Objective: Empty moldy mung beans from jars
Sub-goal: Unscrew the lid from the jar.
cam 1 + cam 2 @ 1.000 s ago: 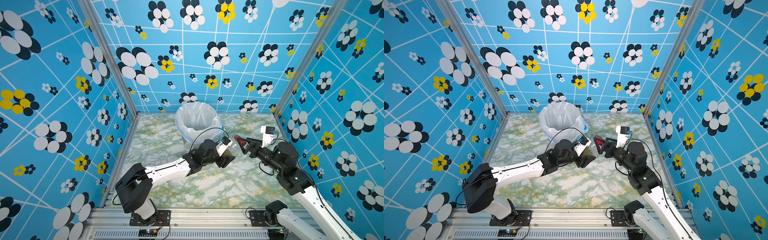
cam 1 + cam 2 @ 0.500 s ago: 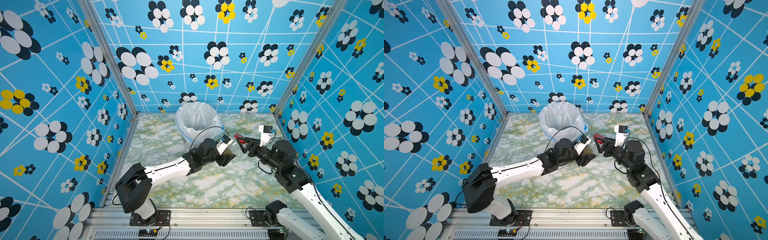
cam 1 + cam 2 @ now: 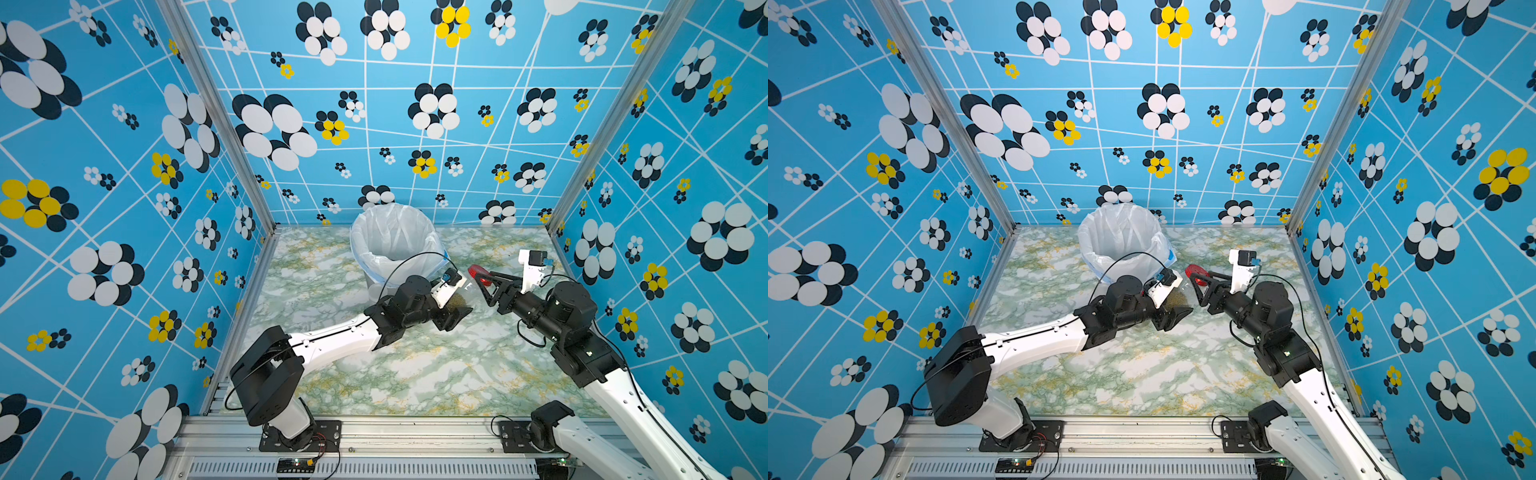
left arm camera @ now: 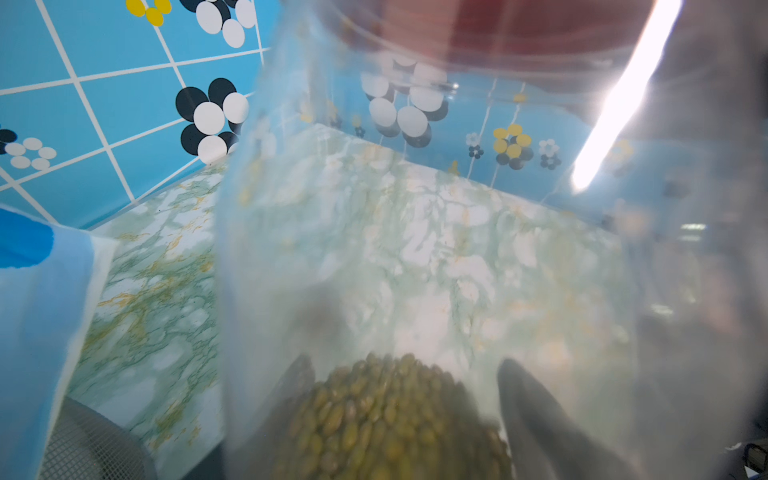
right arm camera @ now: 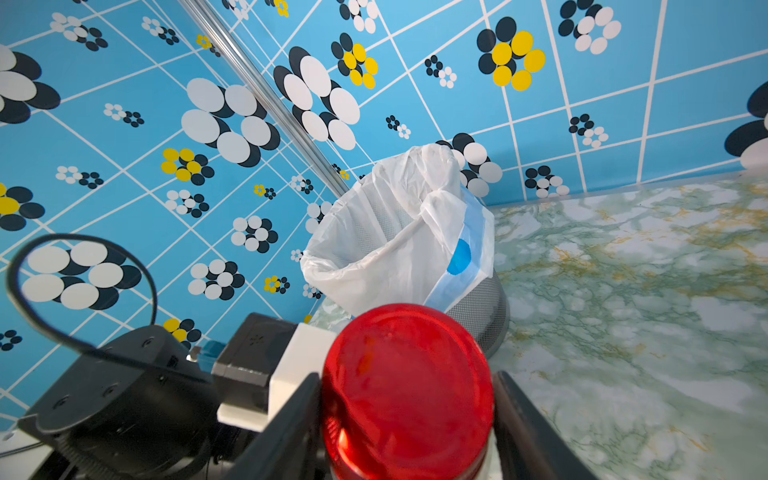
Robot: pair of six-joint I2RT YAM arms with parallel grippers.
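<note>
Closing in over the last second, right gripper [image 5: 406, 399] now pinches the red lid [image 5: 407, 353]; left gripper [image 4: 405, 374] clamps the jar [image 4: 415, 249].

both top views look down from high front; close wrist views share the bin [image 5: 478, 316].

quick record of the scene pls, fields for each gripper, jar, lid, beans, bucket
left gripper: shut on jar
right gripper: shut on red lid
jar: clear, tilted, red lid at its end
mung beans: heaped at the jar's end away from the lid
bucket: lined with white bag, behind the jar, top open
</note>
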